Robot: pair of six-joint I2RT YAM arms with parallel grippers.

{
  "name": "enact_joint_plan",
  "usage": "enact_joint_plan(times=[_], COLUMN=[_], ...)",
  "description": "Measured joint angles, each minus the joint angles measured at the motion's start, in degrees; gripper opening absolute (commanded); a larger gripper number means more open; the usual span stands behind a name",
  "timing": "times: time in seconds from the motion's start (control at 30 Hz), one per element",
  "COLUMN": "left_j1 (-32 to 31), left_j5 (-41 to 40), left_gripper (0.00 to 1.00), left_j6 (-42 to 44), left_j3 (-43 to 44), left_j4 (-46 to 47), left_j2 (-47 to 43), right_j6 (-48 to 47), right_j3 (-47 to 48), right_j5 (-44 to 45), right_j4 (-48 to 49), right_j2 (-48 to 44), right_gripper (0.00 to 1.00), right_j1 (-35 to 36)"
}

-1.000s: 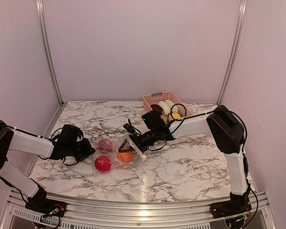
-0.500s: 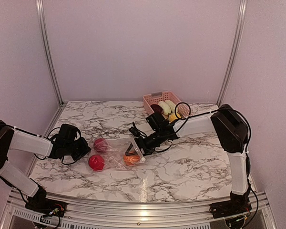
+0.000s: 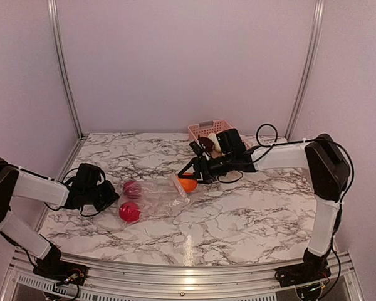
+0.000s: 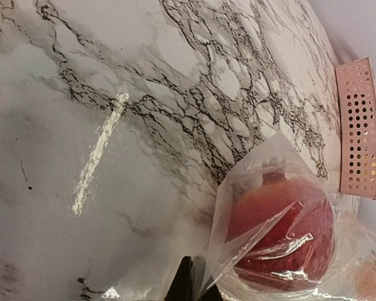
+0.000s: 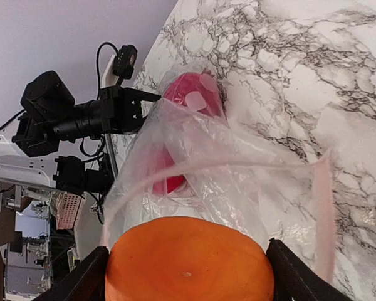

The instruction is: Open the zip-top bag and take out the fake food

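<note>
Right wrist view puts the right gripper [image 5: 188, 279] clamped on an orange piece of fake food [image 5: 188, 254], with a dark finger [image 5: 83, 279] pressed to either side and the jaws standing wide around it. The orange piece sits at the open mouth of the zip-top bag [image 5: 194, 157], whose pale pink zip strip [image 5: 323, 213] curves just beside it.

Deeper in the bag lie a bright red fruit [image 3: 130, 212] and a dark red fruit [image 3: 132, 187], near each other. At the bag's far corner the left gripper [image 4: 193, 281] is pinched together on the clear plastic, close to the dark red fruit.

The bag lies stretched between the two grippers on the marble table [image 3: 250, 213]. Behind the right arm, a pink basket [image 3: 203, 127] holds dark red, pale and yellow pieces.
</note>
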Motion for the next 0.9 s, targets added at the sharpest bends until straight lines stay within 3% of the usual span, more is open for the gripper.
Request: enact_joint_plan(times=[0.37,0.63,0.9], left_j1=[1.14,1.25,1.25], left_j5=[-0.83,-0.83,-1.36], left_gripper=[0.0,0.0,0.0], left_j6=[-0.07,0.0,0.39], left_j3=[-0.35,0.17,1.31], left_j4=[-0.07,-0.11,-1.57], left_j2=[0.17,0.17,0.17], right_j6=[-0.11,-2.27,-10.8], right_j3=[4.48,20.74,37.2], right_j5=[1.09,3.48,12.72], right_j4=[-2.47,-5.33,-16.61], right_j2=[-1.03,4.07,14.75], right_gripper=[0.71,0.72,0.74], right_j1=[-12.55,-19.71,-23.67])
